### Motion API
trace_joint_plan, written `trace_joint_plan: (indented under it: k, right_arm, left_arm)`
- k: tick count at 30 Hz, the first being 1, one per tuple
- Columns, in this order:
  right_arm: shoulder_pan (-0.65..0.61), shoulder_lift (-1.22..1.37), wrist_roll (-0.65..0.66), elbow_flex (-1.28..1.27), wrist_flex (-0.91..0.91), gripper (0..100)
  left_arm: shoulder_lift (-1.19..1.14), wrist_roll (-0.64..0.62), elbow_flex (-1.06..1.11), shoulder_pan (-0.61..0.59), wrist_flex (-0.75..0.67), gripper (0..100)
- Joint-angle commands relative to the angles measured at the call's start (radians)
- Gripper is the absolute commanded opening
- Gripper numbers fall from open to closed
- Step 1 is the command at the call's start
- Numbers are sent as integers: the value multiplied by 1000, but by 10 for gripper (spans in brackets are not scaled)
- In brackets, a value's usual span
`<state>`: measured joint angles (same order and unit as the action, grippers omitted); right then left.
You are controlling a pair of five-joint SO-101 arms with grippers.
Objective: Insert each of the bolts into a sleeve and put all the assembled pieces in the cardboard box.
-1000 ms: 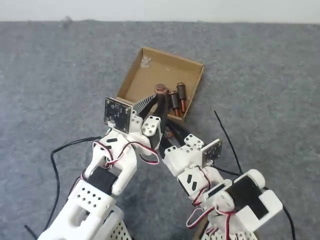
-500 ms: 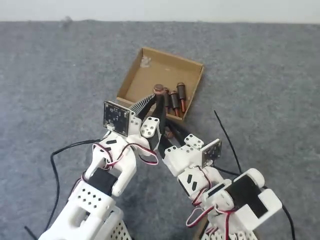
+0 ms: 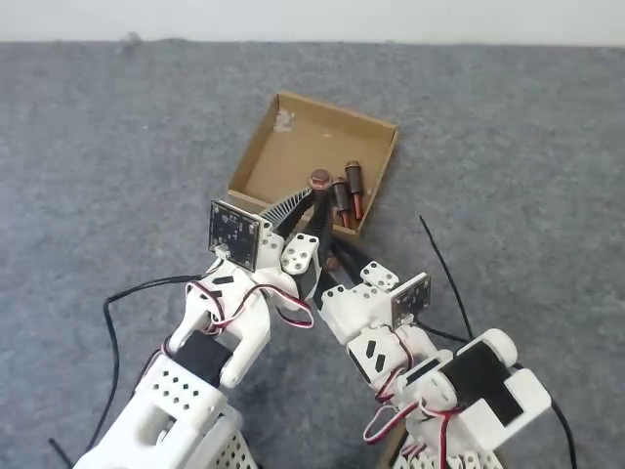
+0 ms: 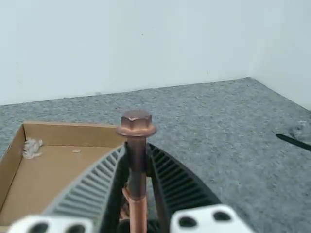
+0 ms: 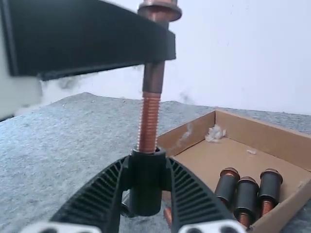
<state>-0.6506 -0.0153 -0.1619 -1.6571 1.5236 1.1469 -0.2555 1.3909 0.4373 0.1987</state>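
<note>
A bolt was held upright over the wall of the cardboard box nearest the arms. It was pinched by its smooth shank in the left gripper, whose ribbed fingers were pressed against it from both sides, with the flanged head standing above them. Directly beneath it, just outside that same wall of the box, a black sleeve was clamped upright in the right gripper, its two fingers closed on the sleeve's sides. The bolt's threaded end was set at the mouth of the sleeve; how far it had entered could not be told. Three assembled pieces were laid side by side inside the box, in the corner nearest the right arm, with their heads turned toward the box's middle. A few scraps of white fluff were seen on the box floor by its far wall. The box was set on a grey carpet, and a white wall was seen beyond the box.
</note>
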Motion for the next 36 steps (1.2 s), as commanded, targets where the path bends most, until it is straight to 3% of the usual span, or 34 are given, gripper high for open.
trace_joint_plan:
  k: [1,19,27,36]
  right_arm:
    - [28,-7,25,-21,21,6]
    - [28,-7,26,-21,21,6]
    - [30,-7,26,-21,15,6]
    - [45,-7,31,-21,21,6]
  left_arm:
    - [2,6,-15,5,6,12]
    - [0,5,-35,-20,-52,12]
    - [-169,3,-65,-20,-132,12]
    - [-172,3,-36,-20,-130,12]
